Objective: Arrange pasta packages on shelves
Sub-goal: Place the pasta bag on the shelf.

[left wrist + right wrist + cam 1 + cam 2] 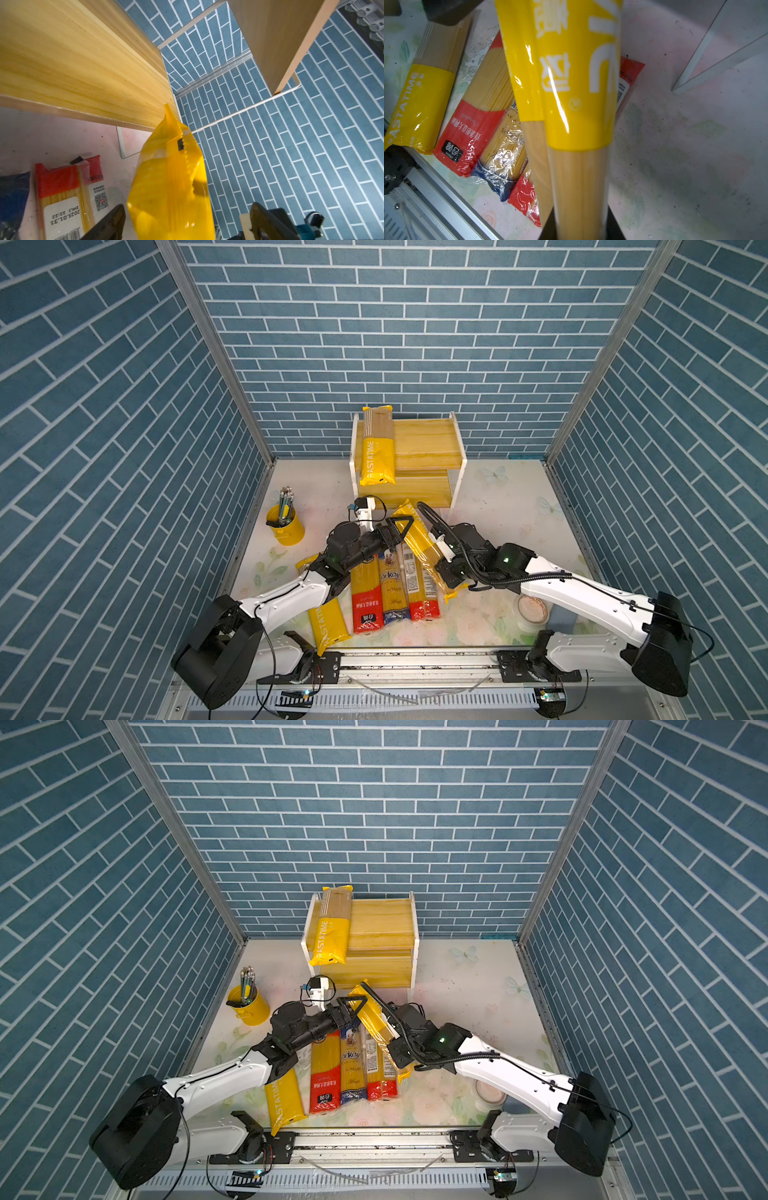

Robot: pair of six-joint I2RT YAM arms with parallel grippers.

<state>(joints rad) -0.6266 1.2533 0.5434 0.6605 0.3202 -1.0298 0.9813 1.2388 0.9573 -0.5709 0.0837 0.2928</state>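
**Pasta packages** [571,83]: glossy plastic film, creased, with bright highlights. **Shelves** [72,62]: smooth yellow wooden boards with visible grain; white frame [121,143], smooth. **Table** [695,145]: matt printed surface, scuffed and speckled. **Pencil cup** [291,531]: shiny yellow. **Front rail** [415,659]: bare metal.

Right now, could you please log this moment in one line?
left jaws open | right jaws shut on PASTATIME bag | shelves: one bag

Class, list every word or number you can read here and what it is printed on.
"PASTATIME": top yellow bag, on the rack.
"PASTATIME": front yellow bag, on the table.
"2025.01.31": label on a red-ended bag.
Brand on blue-ended bag: blurred.
Letters on held yellow bag: cut off.
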